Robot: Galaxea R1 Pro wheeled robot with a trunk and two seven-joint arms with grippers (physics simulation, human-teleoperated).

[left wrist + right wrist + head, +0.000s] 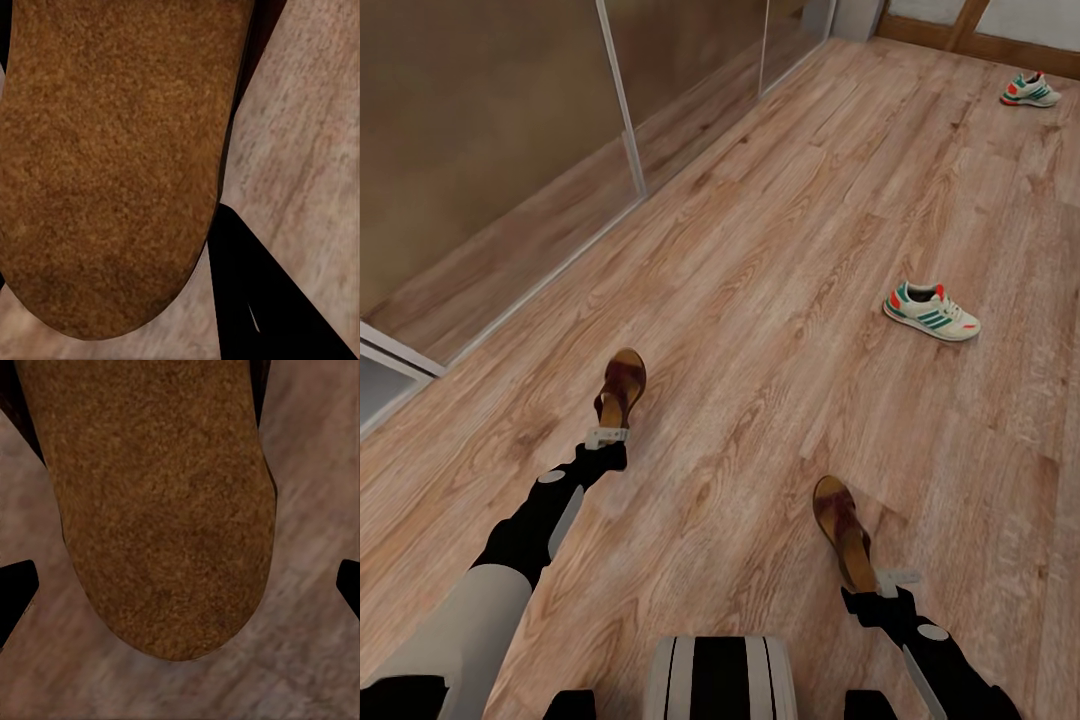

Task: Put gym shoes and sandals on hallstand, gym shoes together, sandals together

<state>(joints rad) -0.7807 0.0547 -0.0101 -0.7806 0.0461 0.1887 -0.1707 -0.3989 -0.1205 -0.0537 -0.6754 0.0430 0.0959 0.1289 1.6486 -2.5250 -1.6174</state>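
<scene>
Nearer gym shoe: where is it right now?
Head view: the nearer gym shoe lies on the floor ahead to the right, beyond the right-hand sandal.

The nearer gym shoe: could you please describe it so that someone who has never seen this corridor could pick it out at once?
On the wood-plank corridor floor, look right of centre, beyond the two brown sandals at the robot's grippers. The nearer gym shoe lies alone there, cream-white with green stripes and a red-orange heel. Its twin, the farther gym shoe, sits much farther off, by the far wall.

Sandals (622, 385): matt suede-like footbed, grainy (straps look like dark leather). Corridor floor (760, 300): wood-grain laminate, slight sheen.
</scene>
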